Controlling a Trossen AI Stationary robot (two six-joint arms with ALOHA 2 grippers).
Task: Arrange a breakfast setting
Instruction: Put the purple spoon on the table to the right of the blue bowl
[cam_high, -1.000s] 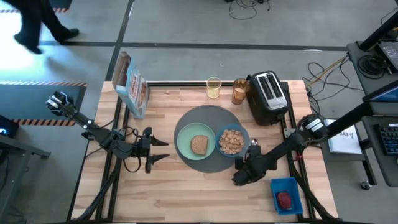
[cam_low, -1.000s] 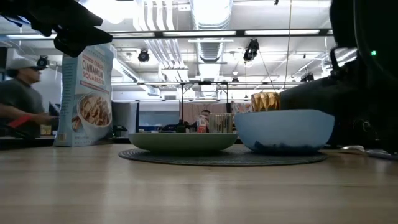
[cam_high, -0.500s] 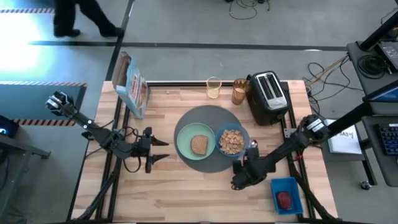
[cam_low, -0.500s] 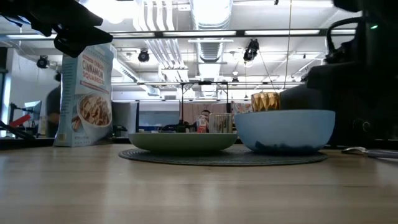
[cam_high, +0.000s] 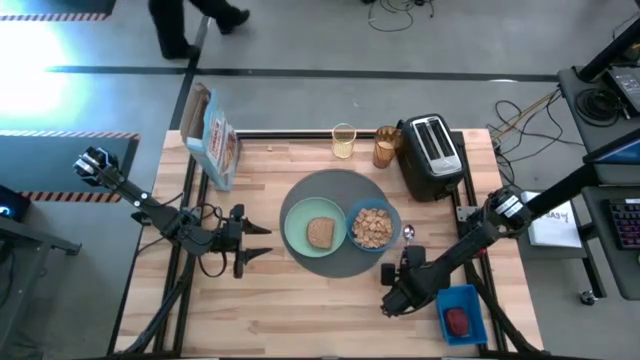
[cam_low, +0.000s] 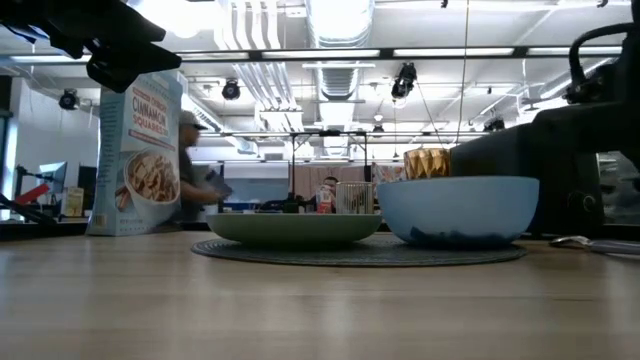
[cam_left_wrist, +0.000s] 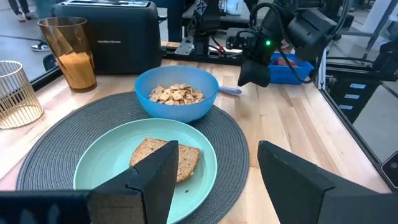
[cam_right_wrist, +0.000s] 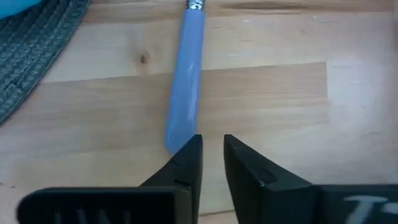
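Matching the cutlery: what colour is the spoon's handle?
Light blue; the spoon handle shows best in the right wrist view.

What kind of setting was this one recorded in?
Probably a robotics lab or workshop, not a home: the wooden table stands on a taped concrete floor, loose cables trail beside it, and exposed ceiling ducts show in the low view.

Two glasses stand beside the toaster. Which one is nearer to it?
The amber glass stands right beside the toaster. The clear glass with a yellowish tint stands farther from it, on the amber one's other side.
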